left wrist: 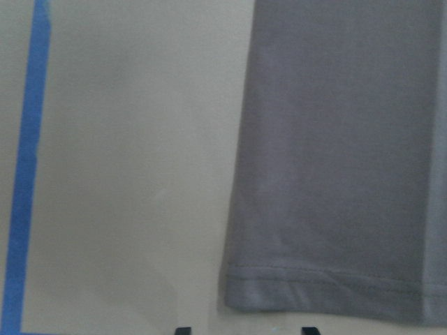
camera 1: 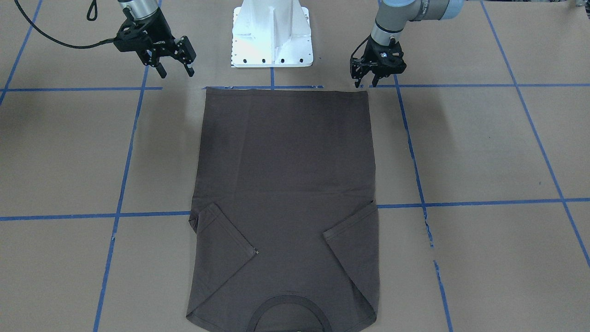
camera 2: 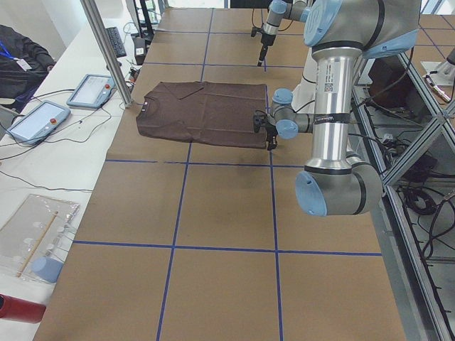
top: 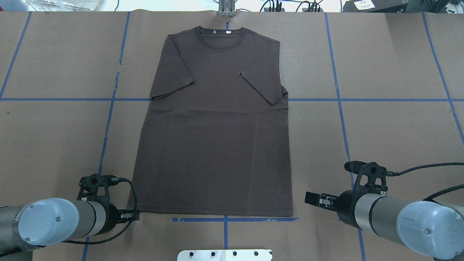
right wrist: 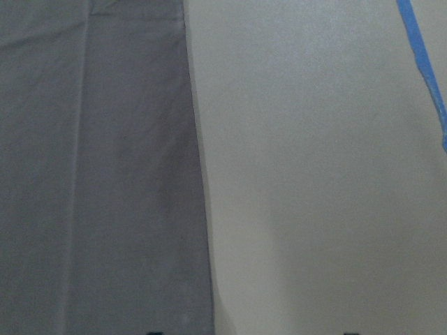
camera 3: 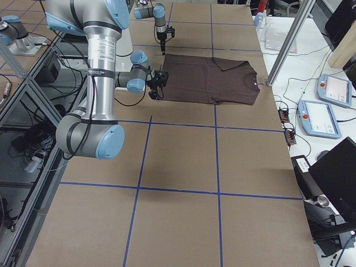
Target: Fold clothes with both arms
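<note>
The dark brown-grey T-shirt (camera 1: 286, 175) lies flat on the brown table, both sleeves folded in over its body, the collar (top: 218, 40) far from the robot and the hem near it. My left gripper (camera 1: 366, 84) is open and empty, low beside the hem's left corner (left wrist: 241, 296); its two fingertips show apart at the bottom of the left wrist view. My right gripper (camera 1: 175, 70) is open and empty, raised above the table, just outside the shirt's right edge (right wrist: 199, 174) near the hem. Neither gripper touches the shirt.
The white pedestal (camera 1: 272, 37) stands just behind the hem. Blue tape lines (top: 108, 123) grid the brown table (top: 380, 137). An upright metal post (camera 2: 106, 50) stands by the collar end, with tablets (camera 2: 35, 117) and cables on the white bench beyond.
</note>
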